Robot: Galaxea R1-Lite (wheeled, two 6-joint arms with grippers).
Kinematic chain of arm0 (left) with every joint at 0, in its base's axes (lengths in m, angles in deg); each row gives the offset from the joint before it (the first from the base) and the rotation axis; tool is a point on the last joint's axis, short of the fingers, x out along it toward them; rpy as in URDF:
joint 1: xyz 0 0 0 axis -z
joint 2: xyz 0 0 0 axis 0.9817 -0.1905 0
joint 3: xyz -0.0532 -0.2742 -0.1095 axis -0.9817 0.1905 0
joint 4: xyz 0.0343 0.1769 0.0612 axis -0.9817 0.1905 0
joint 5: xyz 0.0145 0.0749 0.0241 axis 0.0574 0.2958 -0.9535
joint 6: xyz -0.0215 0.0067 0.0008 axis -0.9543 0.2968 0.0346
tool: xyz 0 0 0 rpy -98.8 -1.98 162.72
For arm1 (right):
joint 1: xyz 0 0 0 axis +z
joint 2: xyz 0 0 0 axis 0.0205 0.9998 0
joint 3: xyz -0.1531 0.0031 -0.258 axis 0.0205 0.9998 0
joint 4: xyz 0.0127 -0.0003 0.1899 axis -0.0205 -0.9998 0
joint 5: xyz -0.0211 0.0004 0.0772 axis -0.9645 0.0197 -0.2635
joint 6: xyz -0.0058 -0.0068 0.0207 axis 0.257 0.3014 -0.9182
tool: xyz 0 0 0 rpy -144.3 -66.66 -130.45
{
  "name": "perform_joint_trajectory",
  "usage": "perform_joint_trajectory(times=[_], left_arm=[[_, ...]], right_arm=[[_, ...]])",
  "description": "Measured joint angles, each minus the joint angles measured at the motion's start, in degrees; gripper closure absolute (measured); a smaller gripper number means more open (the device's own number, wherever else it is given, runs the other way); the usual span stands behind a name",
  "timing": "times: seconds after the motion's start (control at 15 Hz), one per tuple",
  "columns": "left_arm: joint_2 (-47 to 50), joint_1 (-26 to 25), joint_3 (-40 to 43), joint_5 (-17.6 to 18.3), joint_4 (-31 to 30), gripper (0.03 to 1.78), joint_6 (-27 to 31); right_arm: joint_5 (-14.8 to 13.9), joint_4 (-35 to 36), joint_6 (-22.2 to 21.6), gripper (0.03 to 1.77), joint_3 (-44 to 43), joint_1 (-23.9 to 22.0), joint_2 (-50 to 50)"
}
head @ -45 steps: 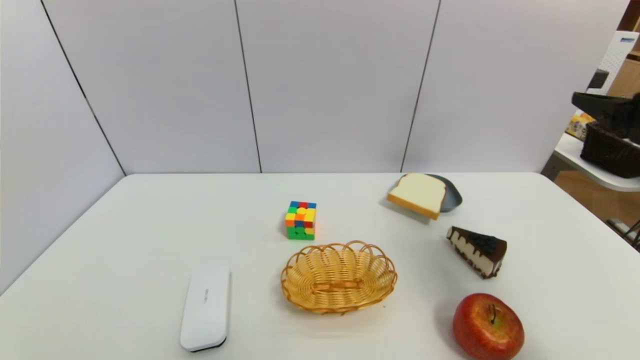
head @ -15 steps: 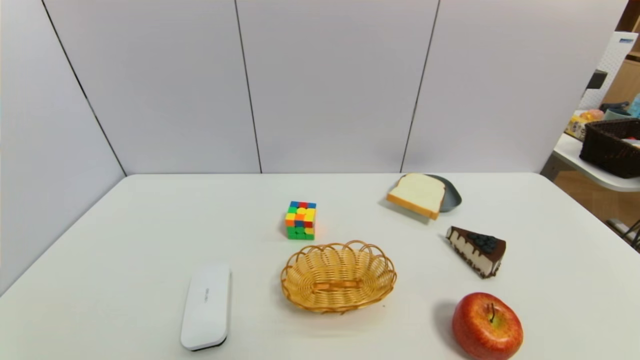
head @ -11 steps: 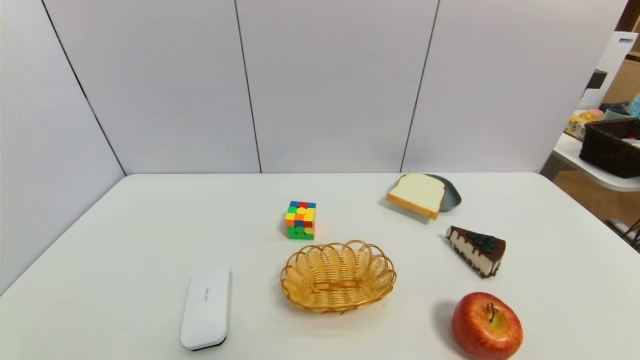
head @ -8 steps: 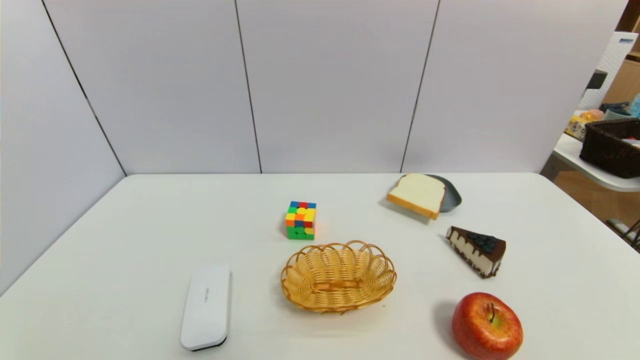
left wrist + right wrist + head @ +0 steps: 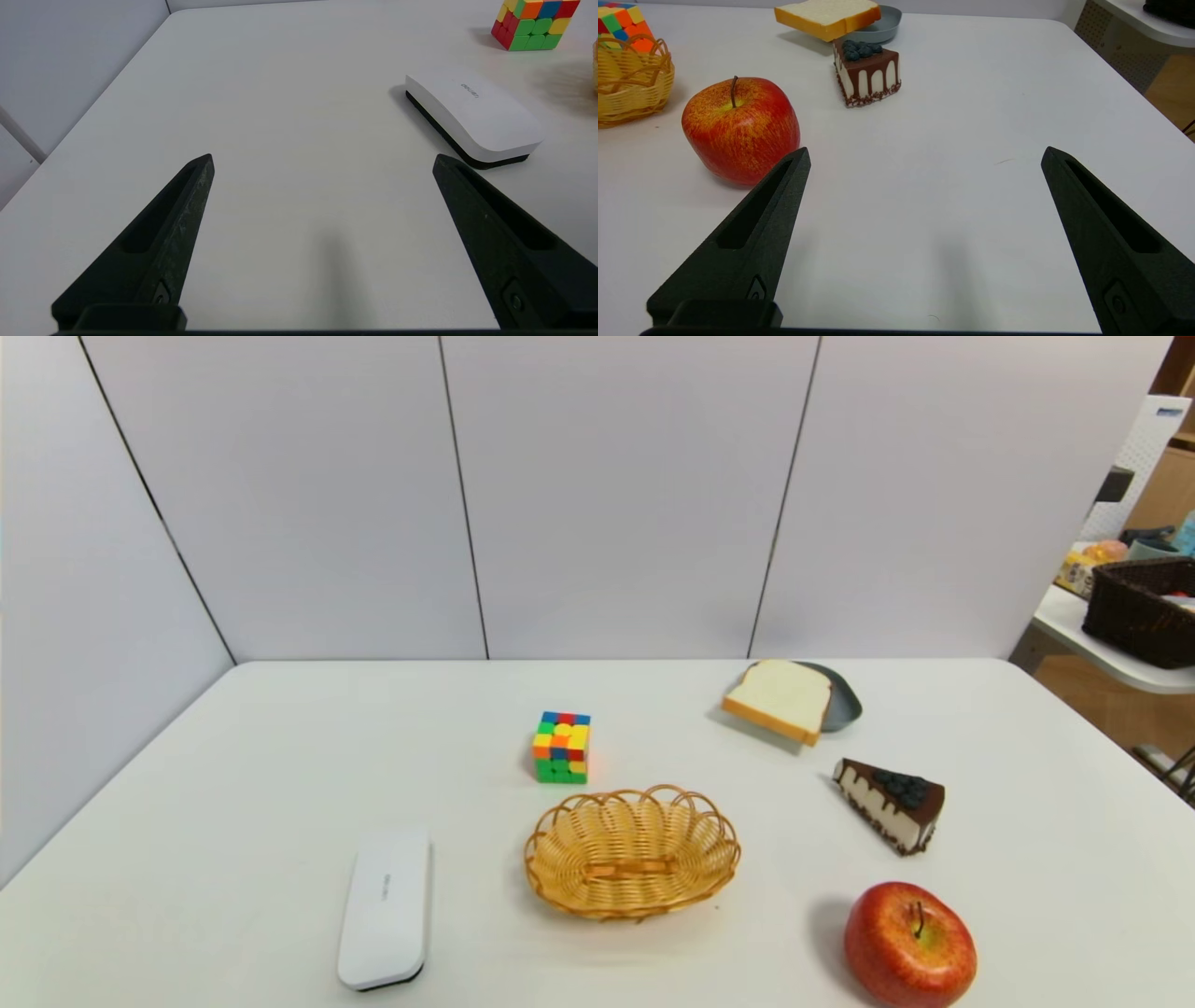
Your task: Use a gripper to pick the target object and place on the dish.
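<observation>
Bread (image 5: 780,698) lies tilted on the dish (image 5: 843,703) at the table's far right, overhanging its edge, the job apparently done; left gripper (image 5: 322,163) and right gripper (image 5: 924,156) hover spread, empty.

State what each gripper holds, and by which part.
Nothing: the left gripper and right gripper are both open and empty over the white table.

Premises present as a laboratory test cell: white table (image 5: 233,784) enclosed by plain grey partition panels (image 5: 607,495), with a side bench (image 5: 1111,653) carrying a dark storage basket (image 5: 1139,607) at right.
</observation>
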Motion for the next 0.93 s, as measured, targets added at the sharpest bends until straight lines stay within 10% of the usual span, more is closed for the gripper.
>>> perform_joint_trajectory(times=[0.93], left_arm=[[0.0,0.0,0.0,0.0,0.0,0.12,-0.02]], right_arm=[[0.0,0.07,-0.1,0.09,0.1,0.0,0.0]])
